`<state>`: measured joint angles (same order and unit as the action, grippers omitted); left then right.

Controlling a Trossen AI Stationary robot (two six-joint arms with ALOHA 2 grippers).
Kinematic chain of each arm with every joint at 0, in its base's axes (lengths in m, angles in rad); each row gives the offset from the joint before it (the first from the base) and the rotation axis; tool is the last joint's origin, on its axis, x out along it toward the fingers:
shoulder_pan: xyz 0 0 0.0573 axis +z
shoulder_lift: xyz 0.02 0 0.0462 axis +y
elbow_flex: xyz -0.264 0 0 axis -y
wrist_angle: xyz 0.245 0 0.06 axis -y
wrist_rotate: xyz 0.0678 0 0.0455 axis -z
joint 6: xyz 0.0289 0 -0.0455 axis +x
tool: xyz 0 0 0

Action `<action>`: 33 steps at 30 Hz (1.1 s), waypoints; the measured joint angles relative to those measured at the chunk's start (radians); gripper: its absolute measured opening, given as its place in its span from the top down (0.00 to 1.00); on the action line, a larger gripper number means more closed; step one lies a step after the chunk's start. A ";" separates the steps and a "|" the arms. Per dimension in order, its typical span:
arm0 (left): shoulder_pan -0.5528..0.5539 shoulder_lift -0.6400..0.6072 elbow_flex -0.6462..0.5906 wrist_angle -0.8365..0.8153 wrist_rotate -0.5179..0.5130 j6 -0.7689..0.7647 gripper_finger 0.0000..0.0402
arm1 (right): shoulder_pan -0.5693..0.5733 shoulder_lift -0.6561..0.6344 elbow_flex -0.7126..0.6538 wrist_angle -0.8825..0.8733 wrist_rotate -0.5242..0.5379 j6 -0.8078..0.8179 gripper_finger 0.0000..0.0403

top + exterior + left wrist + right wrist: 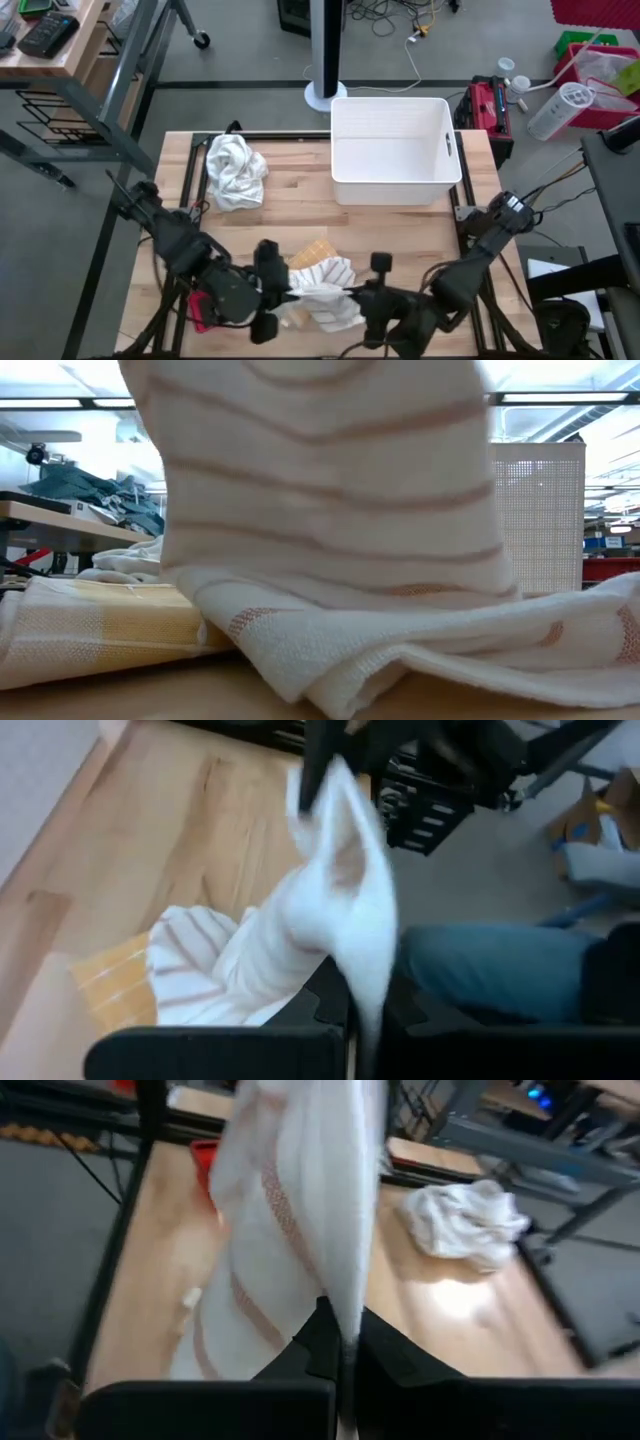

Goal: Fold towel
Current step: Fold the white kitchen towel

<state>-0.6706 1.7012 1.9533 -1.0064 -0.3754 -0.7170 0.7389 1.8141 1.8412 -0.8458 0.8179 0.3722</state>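
A white towel with thin orange stripes (322,292) lies bunched near the table's front edge, and part of it is raised between my two grippers. My left gripper (274,298) is shut on it from the left, my right gripper (354,296) from the right. In the low view the towel (330,510) rises as a striped sheet while its lower folds (420,645) rest on the table. A yellow checked cloth (308,252) lies under its far left part. My left gripper pinches an edge of the towel (358,982) between its two fingers, slanting down from the table's left side. The cloth runs up from the fingers in a narrow ridge toward the other gripper, and the rest (210,970) sags to the table. My right gripper pinches an edge of the towel (346,1308) between its two fingers, slanting down from the table's right side. The cloth stands up from the fingers as a striped fold (290,1190). One layer or several, I cannot tell.
A crumpled white towel (235,170) lies at the far left of the table. A white plastic bin (395,150) stands at the far right. Bare wood shows between them and the striped towel. A person's trouser leg (480,970) shows beyond the table's near edge.
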 joint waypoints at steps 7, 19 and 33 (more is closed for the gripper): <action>0.006 0.004 0.247 -0.247 -0.027 0.046 1.00 | 0.003 0.000 0.253 -0.317 0.144 -0.047 1.00; 0.186 -0.106 0.395 -0.193 -0.101 0.461 1.00 | -0.079 -0.060 0.491 -0.187 0.361 -0.554 1.00; 0.193 -0.032 0.363 -0.280 -0.048 0.354 0.99 | 0.006 -0.038 0.508 -0.491 0.379 -0.247 1.00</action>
<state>-0.4775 1.6694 2.3163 -1.2866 -0.4234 -0.3628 0.7448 1.7765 2.3495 -1.3366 1.1966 0.1248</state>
